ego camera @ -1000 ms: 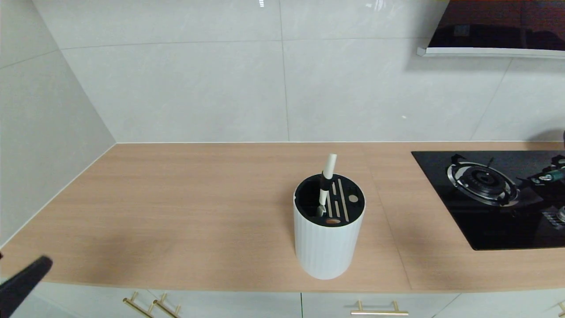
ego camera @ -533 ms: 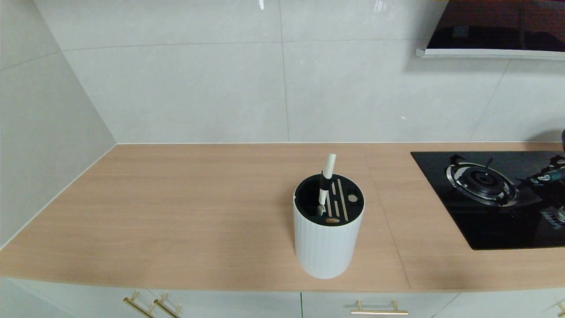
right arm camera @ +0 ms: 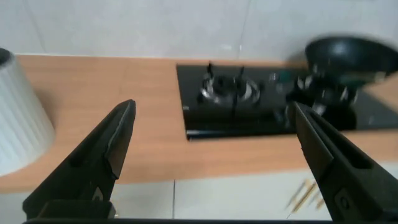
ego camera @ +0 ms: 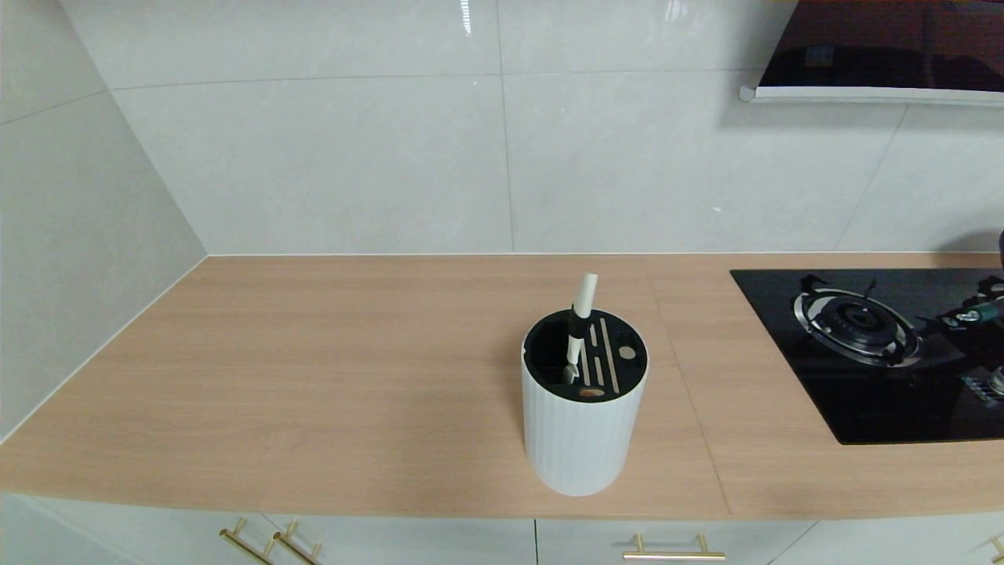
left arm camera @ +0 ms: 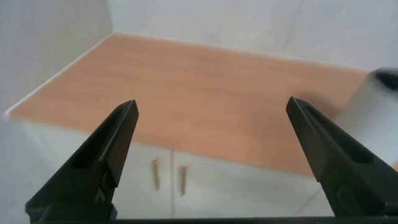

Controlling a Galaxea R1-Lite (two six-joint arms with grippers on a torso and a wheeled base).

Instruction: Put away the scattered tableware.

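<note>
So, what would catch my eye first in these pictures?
The white ribbed utensil holder stands near the front edge of the wooden countertop, with one cream-handled utensil sticking up out of its black slotted top. To its right, a black gas hob is set into the counter. The left pincer and right pincer are open and empty.

Surface finishes: countertop, pale wood grain, smooth and matt; wall tiles, pale stone-look, glossy with light glints; cutlery holder, white body with vertical ribs, matt, plastic-looking; top insert, black and smooth; utensil handle, cream, smooth, with a black band; hob at right, black glass, mirror-glossy; burner ring, shiny metal; range hood, dark glossy panel; cabinet handles along the near edge, brass-coloured metal; left gripper and right gripper, matt black
</note>
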